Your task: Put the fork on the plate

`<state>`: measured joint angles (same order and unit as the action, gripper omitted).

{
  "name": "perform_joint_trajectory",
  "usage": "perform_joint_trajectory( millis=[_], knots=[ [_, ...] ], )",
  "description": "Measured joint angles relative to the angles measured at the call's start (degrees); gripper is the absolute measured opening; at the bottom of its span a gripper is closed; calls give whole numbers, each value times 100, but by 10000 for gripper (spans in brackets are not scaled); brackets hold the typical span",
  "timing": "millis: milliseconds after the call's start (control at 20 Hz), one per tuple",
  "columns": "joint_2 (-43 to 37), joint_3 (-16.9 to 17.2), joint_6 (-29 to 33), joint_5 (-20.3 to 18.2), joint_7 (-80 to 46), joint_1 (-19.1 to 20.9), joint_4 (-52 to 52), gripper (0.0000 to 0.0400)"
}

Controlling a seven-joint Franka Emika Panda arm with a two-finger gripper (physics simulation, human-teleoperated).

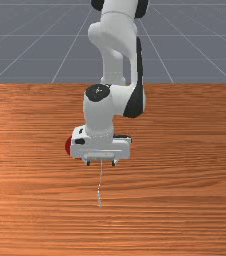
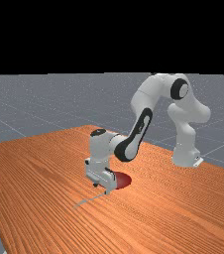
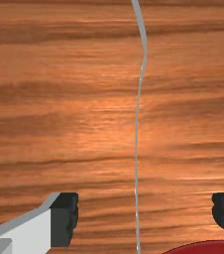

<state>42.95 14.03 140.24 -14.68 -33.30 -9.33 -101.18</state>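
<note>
- Across an orange-brown wooden table, a white and grey robot arm reaches out with its gripper low, pointing down at the wood.
- The gripper's two dark-tipped fingers are spread wide, with a broad gap between them.
- A long, very thin grey fork runs through that gap in the wrist view, wood visible on both sides of it, touching neither finger. It bends slightly towards the end away from the gripper.
- In the front view, the fork comes out from under the gripper and extends towards the bottom edge. In the far view, it slants down to the left from the fingers.
- A dark red plate sits beside the fork, under and next to the gripper, partly hidden by it. Its curved rim appears near one finger in the wrist view, with wood between the rim and the fork.
- In the front view, a sliver of the plate peeks out at the left of the gripper.
- Beyond the table, a grey floor has pale grid lines.
</note>
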Motion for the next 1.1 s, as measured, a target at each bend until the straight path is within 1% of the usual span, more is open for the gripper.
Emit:
perform_joint_trajectory(
  millis=[150,200,400,450,600,650,850,900,950,1100],
  knots=[
    [348,-90,-349,-61,22,145,690,400],
    [445,3,-396,41,-108,77,853,400],
    [847,51,-868,136,-259,112,1633,400],
    [890,120,-773,195,-342,55,1673,400],
    [965,165,-790,247,-380,36,1773,400],
    [965,82,-831,111,-359,137,1801,400],
    [992,89,-846,111,-191,280,1846,400],
    [977,33,-870,73,-77,343,1848,400],
    [964,73,-836,148,-72,292,1818,400],
    [936,58,-815,167,-163,172,1771,400]
  ],
)
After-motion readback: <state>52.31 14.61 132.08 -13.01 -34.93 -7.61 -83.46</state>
